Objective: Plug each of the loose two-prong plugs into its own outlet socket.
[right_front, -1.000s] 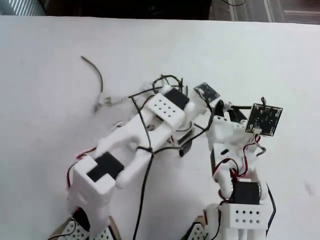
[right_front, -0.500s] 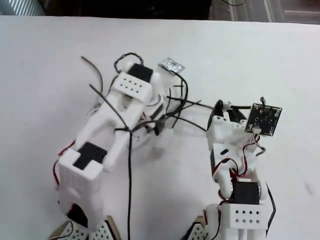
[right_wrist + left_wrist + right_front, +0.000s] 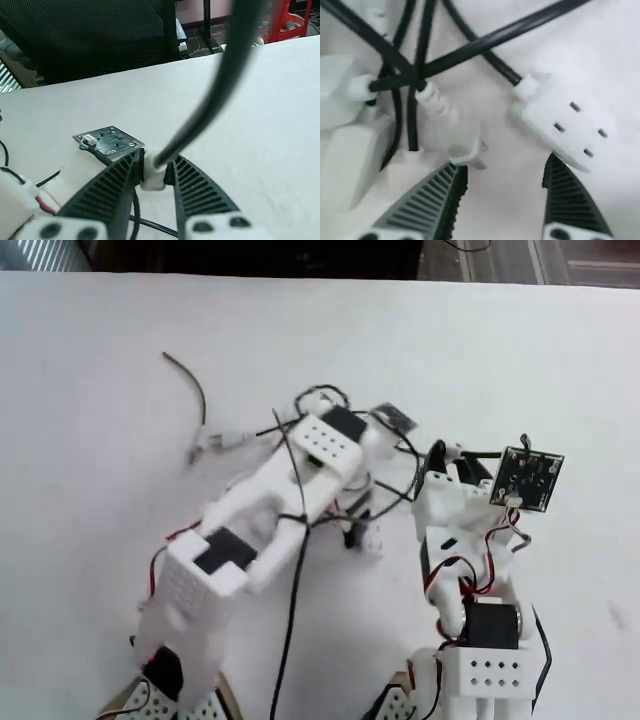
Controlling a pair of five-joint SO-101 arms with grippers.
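Note:
In the left wrist view my left gripper (image 3: pixel 505 175) is open just above the table. A white outlet socket (image 3: pixel 563 129) with several slots lies by one finger. A white two-prong plug (image 3: pixel 454 131) on a black cable lies by the other, apart from the socket. From above, that gripper (image 3: pixel 360 532) sits at the table's centre among black cables. My right gripper (image 3: pixel 152 167) is shut on the white end of a thick black cable (image 3: pixel 210 95); it shows from above too (image 3: pixel 440 455). Another loose plug (image 3: pixel 212 442) with a grey cord lies far left.
Black cables (image 3: pixel 470 45) cross over one another just beyond the left gripper. A second white block (image 3: pixel 342 150) lies beside the plug. The left arm's camera board (image 3: pixel 112 140) lies close in front of the right gripper. Bare white table (image 3: pixel 520 360) surrounds the arms.
The left arm swung left toward the grey-corded plug, then came back right to the table's centre. The right arm stayed put with its cable end.

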